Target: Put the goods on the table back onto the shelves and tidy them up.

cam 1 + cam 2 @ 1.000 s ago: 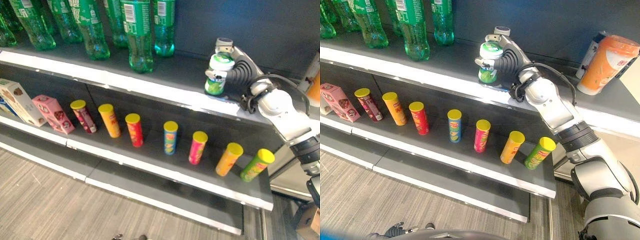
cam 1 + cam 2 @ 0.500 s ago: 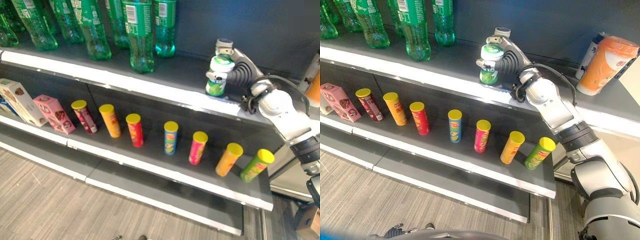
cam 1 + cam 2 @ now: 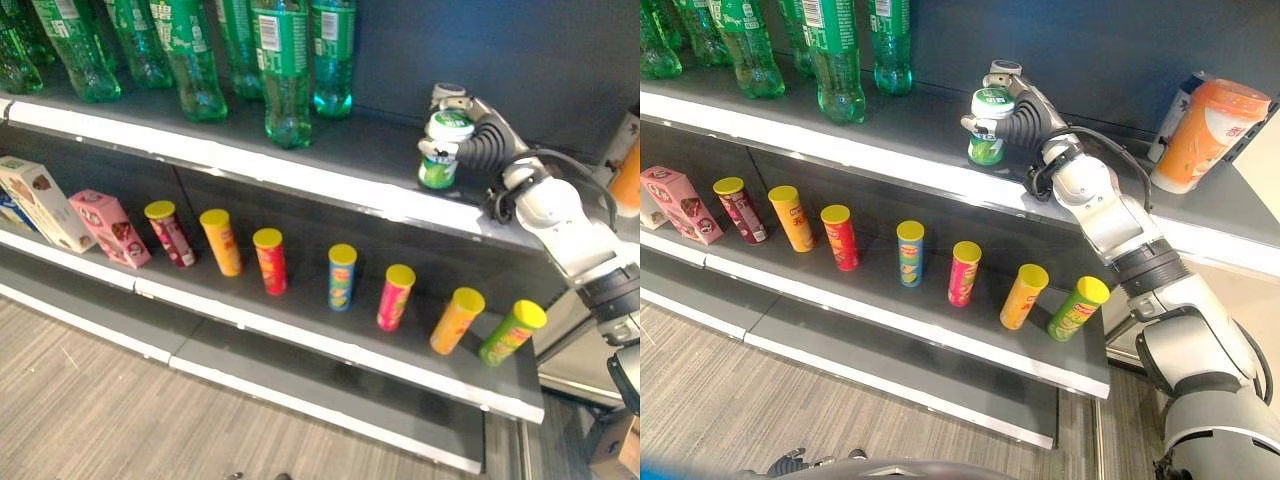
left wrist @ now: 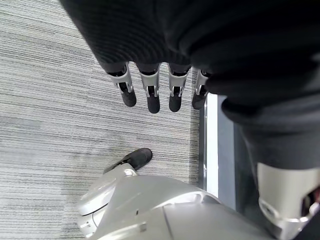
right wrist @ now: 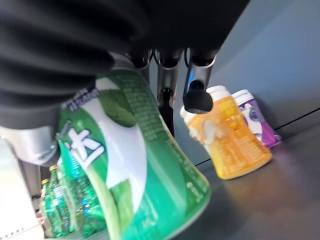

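My right hand (image 3: 1025,122) curls round the upright green jar (image 3: 986,127), which stands on the upper shelf (image 3: 890,130) with its base below my fingers (image 5: 197,90).

Both eye views look down from the robot's head at the shelves (image 3: 300,170), set slightly apart, sharing the green bottles (image 3: 285,70) and the row of tubes (image 3: 910,252). The left wrist view faces the floor (image 4: 50,100) past its left hand (image 4: 150,92). The right wrist view sits close along the upper shelf, against a green jar (image 5: 135,175).
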`<state>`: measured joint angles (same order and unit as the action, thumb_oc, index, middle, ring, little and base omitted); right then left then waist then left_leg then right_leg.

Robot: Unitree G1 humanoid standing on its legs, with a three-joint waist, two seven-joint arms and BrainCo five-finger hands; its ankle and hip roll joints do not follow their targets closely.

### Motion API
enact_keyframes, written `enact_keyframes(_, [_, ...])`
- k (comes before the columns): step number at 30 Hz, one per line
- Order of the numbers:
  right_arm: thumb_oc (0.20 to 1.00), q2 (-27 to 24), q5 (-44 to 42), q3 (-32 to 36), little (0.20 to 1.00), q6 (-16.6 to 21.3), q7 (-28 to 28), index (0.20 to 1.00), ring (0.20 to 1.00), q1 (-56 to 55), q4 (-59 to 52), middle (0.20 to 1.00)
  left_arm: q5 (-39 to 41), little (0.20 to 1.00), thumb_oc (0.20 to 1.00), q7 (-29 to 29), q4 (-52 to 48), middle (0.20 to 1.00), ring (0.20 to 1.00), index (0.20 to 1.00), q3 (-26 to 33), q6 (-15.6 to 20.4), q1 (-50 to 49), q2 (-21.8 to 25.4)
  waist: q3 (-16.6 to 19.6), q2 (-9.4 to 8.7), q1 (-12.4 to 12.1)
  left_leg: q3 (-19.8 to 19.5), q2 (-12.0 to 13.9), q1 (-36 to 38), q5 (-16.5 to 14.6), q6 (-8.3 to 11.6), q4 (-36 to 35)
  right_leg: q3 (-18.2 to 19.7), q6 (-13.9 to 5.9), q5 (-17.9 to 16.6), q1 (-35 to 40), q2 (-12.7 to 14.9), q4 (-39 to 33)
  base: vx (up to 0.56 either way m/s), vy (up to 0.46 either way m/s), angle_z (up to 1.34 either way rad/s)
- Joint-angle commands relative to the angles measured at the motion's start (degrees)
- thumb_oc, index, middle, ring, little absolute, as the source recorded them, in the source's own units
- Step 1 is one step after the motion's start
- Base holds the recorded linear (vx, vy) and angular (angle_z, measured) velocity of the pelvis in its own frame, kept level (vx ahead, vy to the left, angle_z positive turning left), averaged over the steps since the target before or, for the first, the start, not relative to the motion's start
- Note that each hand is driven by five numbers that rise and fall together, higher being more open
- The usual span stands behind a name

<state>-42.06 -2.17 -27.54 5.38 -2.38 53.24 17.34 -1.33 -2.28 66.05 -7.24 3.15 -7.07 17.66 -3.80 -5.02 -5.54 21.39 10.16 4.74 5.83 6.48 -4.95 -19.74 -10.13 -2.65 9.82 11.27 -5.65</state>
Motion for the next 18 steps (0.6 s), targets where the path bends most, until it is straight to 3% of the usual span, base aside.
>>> enact_keyframes(1, [0.2, 0.7, 1.6, -3.4, 0.2, -0.1, -1.2, 0.2, 0.2, 2.8, 4.7, 0.2, -0.9, 1.0, 1.0, -0.8, 2.3, 1.0, 1.0, 1.0, -2.7, 0.6, 2.8, 1.3, -1.0, 0.23, -2.6, 4.9, 1.6, -0.4, -0.9, 1.68, 3.1, -3.7, -0.37, 1.8, -1.2, 1.1, 4.1, 0.0, 0.0, 0.0])
enact_keyframes(9, [0.2, 1.0, 1.7, -4.0, 0.2, -0.3, -1.1, 0.2, 0.2, 3.4, 5.3, 0.2, -0.9, 1.0, 1.0, -0.9, 2.6, 1.0, 1.0, 1.0, -2.6, 0.5, 2.8, 1.3, -1.1, 0.04, -2.9, 4.7, 1.4, -0.5, -0.8, 1.68, 2.8, -3.8, -0.42, 1.8, -1.3, 1.2, 4.1, 0.0, 0.0, 0.0])
enact_keyframes(10, [0.545, 1.2, 1.9, -3.9, 0.545, -0.4, -1.2, 0.545, 0.545, 3.4, 5.6, 0.545, -0.8, 1.0, 1.0, -0.9, 2.6, 1.0, 1.0, 1.0, -2.6, 0.5, 2.7, 1.2, -1.0, 0.03, -2.9, 4.7, 1.4, -0.4, -0.8, 1.67, 2.8, -3.9, -0.45, 1.7, -1.2, 1.2, 4.1, 0.0, 0.0, 0.0])
enact_keyframes(11, [1.0, 1.4, 1.9, -3.7, 1.0, -0.4, -1.5, 1.0, 1.0, 3.3, 6.0, 1.0, -0.8, 1.0, 1.0, -1.0, 2.6, 1.0, 1.0, 1.0, -2.6, 0.5, 2.7, 1.2, -1.0, 0.09, -3.0, 4.7, 1.4, -0.3, -0.9, 1.66, 2.7, -3.9, -0.46, 1.7, -1.1, 1.2, 4.0, 0.0, 0.0, 0.0])
enact_keyframes(18, [1.0, 1.2, 2.4, -2.7, 1.0, -0.5, -2.0, 1.0, 1.0, 2.7, 4.7, 1.0, -0.7, 1.0, 1.0, -1.1, 2.5, 1.0, 1.0, 1.0, -2.4, 0.4, 2.6, 1.2, -1.0, 0.23, -2.8, 4.8, 1.2, 0.0, -1.0, 1.58, 2.6, -4.0, -0.54, 1.5, -1.0, 1.4, 4.0, 0.0, 0.0, 0.0])
